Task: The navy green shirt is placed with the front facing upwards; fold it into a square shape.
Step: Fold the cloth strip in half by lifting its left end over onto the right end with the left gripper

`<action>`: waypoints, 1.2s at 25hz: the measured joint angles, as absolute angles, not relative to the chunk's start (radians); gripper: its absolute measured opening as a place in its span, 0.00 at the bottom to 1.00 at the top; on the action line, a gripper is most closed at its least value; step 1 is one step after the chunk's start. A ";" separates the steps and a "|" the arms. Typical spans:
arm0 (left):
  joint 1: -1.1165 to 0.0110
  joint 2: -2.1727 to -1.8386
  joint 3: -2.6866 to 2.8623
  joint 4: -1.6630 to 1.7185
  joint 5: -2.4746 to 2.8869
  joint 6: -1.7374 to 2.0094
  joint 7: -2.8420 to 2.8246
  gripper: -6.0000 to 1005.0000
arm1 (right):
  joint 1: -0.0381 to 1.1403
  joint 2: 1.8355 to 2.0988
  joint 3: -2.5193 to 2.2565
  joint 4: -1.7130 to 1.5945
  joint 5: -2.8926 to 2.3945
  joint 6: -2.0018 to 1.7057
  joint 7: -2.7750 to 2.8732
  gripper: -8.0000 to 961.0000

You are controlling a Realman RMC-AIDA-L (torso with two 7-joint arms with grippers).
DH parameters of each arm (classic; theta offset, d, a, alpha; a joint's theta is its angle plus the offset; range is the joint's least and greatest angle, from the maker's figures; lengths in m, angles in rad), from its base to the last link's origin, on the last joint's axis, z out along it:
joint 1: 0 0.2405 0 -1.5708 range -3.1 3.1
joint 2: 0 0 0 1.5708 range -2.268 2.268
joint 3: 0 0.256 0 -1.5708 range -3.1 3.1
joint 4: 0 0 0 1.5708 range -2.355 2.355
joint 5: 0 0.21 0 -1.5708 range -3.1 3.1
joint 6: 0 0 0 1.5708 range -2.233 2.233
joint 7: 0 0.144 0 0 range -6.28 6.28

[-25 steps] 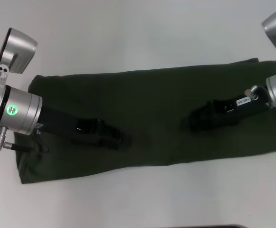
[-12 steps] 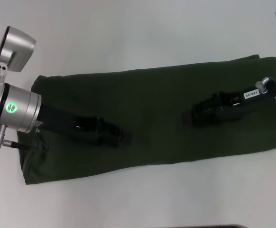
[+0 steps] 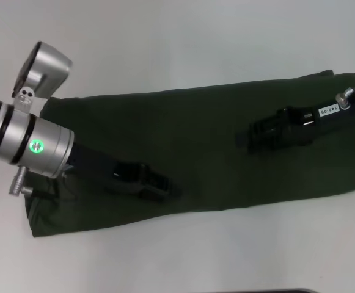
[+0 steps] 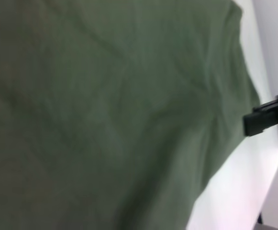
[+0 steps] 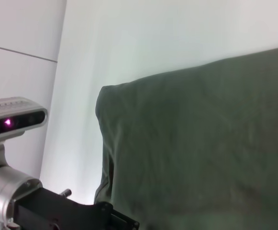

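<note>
Fabric is filling the scene: the navy green shirt is lying flat on a white table, already folded into a long band that is stretching across the head view from the robot's left to its right, its plain green cloth showing and no lettering visible. Nearest the camera, the shirt's long front edge is running along the bare tabletop. Just beyond it, the left gripper is reaching in from the left over the near-left part of the band, its black fingers pointing toward the middle; whether they are apart or together cannot be told, nor whether they are touching the cloth. Farther back and to the right, the right gripper is extending in from the right edge above the shirt's right half, also pointing inward, and its finger state likewise cannot be told. The left wrist view is showing gently wrinkled green cloth close up, while the right wrist view is showing the band's left end with the left arm beside it.
</note>
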State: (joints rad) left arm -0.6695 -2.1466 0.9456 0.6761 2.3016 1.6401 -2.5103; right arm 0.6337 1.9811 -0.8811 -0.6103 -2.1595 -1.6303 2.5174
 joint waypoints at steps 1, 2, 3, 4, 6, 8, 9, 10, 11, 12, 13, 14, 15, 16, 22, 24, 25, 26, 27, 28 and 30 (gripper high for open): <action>-0.670 -2.145 0.959 0.672 2.302 1.628 -2.516 0.49 | 0.633 1.980 -0.881 -0.610 -2.160 -1.629 2.517 0.55; -0.670 -2.145 0.959 0.672 2.302 1.628 -2.516 0.49 | 0.631 1.977 -0.880 -0.610 -2.160 -1.628 2.517 0.55; -0.670 -2.141 0.970 0.667 2.303 1.616 -2.521 0.49 | 0.631 1.975 -0.880 -0.610 -2.160 -1.628 2.517 0.55; -0.668 -2.131 0.978 0.658 2.305 1.586 -2.533 0.49 | 0.630 1.973 -0.879 -0.611 -2.160 -1.627 2.517 0.55; -0.664 -2.124 0.977 0.655 2.305 1.573 -2.539 0.49 | 0.628 1.970 -0.878 -0.611 -2.160 -1.627 2.517 0.55; -0.656 -2.113 0.971 0.654 2.305 1.559 -2.549 0.49 | 0.625 1.968 -0.871 -0.611 -2.161 -1.627 2.517 0.55; -0.651 -2.107 0.969 0.654 2.305 1.553 -2.553 0.49 | 0.624 1.966 -0.866 -0.611 -2.162 -1.627 2.517 0.55; -0.647 -2.100 0.968 0.654 2.306 1.544 -2.558 0.49 | 0.623 1.965 -0.862 -0.611 -2.163 -1.627 2.517 0.55; -0.644 -2.095 0.968 0.653 2.306 1.539 -2.563 0.49 | 0.622 1.963 -0.859 -0.611 -2.164 -1.627 2.517 0.55; -0.639 -2.088 0.967 0.652 2.306 1.531 -2.568 0.49 | 0.621 1.960 -0.856 -0.611 -2.164 -1.627 2.517 0.55; -0.635 -2.082 0.964 0.651 2.306 1.527 -2.572 0.49 | 0.621 1.959 -0.855 -0.611 -2.164 -1.628 2.517 0.55; -0.630 -2.077 0.959 0.650 2.306 1.523 -2.575 0.49 | 0.620 1.958 -0.855 -0.611 -2.164 -1.628 2.517 0.55; -0.627 -2.073 0.955 0.650 2.306 1.521 -2.576 0.49 | 0.620 1.957 -0.855 -0.611 -2.164 -1.628 2.517 0.55; -0.623 -2.069 0.949 0.650 2.306 1.516 -2.576 0.49 | 0.620 1.957 -0.854 -0.611 -2.164 -1.629 2.517 0.55; -0.615 -2.053 0.896 0.648 2.298 1.533 -2.546 0.49 | 0.624 1.956 -0.852 -0.611 -2.160 -1.638 2.517 0.55; -0.616 -2.048 0.819 0.658 2.286 1.607 -2.487 0.49 | 0.627 1.955 -0.843 -0.621 -2.159 -1.649 2.516 0.55; -0.618 -2.044 0.764 0.665 2.279 1.661 -2.453 0.49 | 0.628 1.955 -0.837 -0.626 -2.159 -1.654 2.514 0.55; -0.621 -2.038 0.713 0.670 2.271 1.708 -2.426 0.49 | 0.629 1.954 -0.826 -0.634 -2.159 -1.660 2.509 0.55; -0.621 -2.038 0.713 0.670 2.271 1.708 -2.426 0.49 | 0.631 1.954 -0.811 -0.644 -2.158 -1.666 2.498 0.55; -0.625 -2.021 0.608 0.682 2.254 1.797 -2.389 0.49 | 0.633 1.953 -0.796 -0.655 -2.155 -1.670 2.482 0.56; -0.624 -1.998 0.530 0.700 2.236 1.837 -2.374 0.49 | 0.635 1.953 -0.750 -0.676 -2.122 -1.671 2.404 0.56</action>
